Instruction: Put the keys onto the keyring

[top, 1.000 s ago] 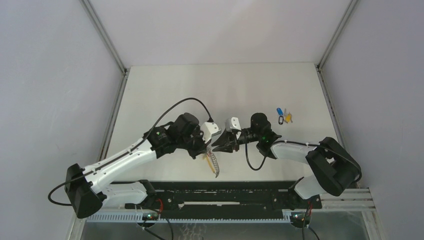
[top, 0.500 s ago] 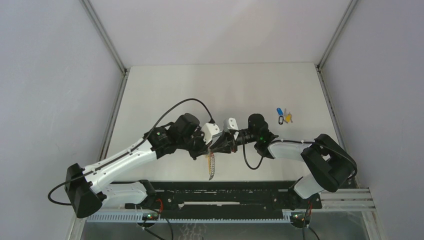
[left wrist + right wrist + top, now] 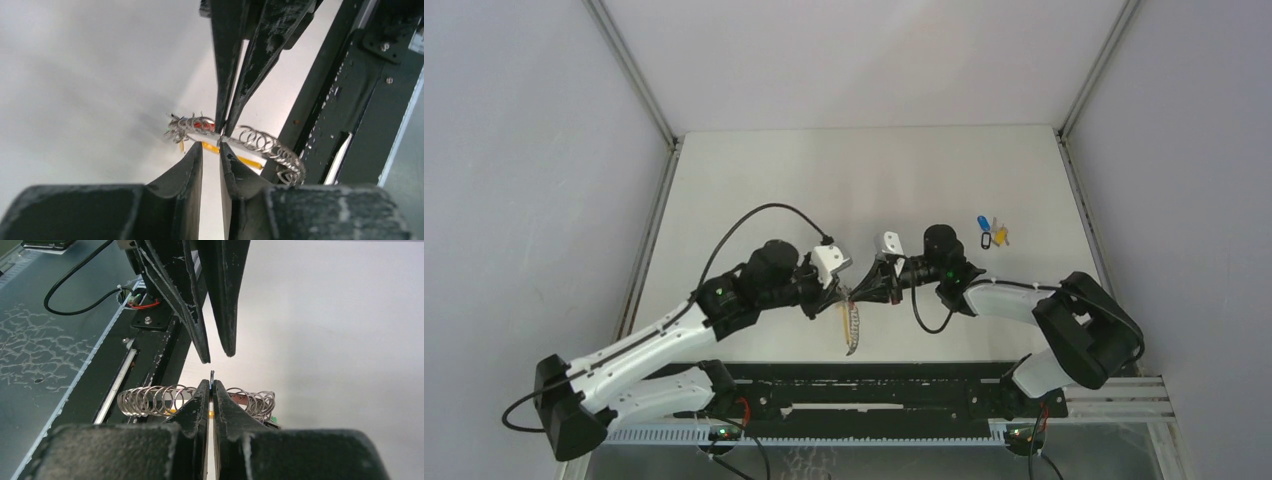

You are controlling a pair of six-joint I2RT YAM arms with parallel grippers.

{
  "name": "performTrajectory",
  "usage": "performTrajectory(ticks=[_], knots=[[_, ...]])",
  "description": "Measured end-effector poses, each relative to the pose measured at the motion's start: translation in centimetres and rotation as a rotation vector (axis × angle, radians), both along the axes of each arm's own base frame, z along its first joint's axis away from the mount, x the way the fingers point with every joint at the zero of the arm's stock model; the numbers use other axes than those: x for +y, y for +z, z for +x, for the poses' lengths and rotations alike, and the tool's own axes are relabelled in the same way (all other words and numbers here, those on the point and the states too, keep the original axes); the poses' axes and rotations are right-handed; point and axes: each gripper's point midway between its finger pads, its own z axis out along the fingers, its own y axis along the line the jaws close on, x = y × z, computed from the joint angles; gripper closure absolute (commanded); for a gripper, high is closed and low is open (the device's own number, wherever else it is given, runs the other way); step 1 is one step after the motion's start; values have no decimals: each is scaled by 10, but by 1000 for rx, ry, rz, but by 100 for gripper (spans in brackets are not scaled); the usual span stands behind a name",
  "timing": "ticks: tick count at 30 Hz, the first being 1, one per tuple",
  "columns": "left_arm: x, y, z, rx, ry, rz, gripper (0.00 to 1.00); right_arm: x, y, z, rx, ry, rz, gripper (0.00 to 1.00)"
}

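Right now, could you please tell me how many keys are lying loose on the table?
3, clustered at the right of the table: blue key farthest back, black-rimmed key just nearer, yellow key to its right. They are tiny, so another may be hidden.

No text, label, brand or number can be read anywhere.

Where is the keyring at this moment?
Top view: the keyring is near the front centre of the table, pinched by the right gripper, with the left gripper open just beside it.
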Motion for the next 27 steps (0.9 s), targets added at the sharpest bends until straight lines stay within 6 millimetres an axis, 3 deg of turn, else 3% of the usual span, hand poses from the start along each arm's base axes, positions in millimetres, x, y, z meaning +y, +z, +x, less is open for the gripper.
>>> performTrajectory(ticks=[6, 10, 20, 27], knots=[[14, -5, -4, -115, 91, -221, 64, -10, 18, -1, -24, -24, 7, 100], [17, -3, -4, -168, 118, -338, 63, -15, 24, -1, -34, -37, 6, 100], [0, 27, 1, -233, 82, -474, 59, -21, 28, -3, -56, -66, -14, 100], [-12, 24, -2, -217, 27, -483, 57, -23, 23, 0, -44, -86, -52, 100]])
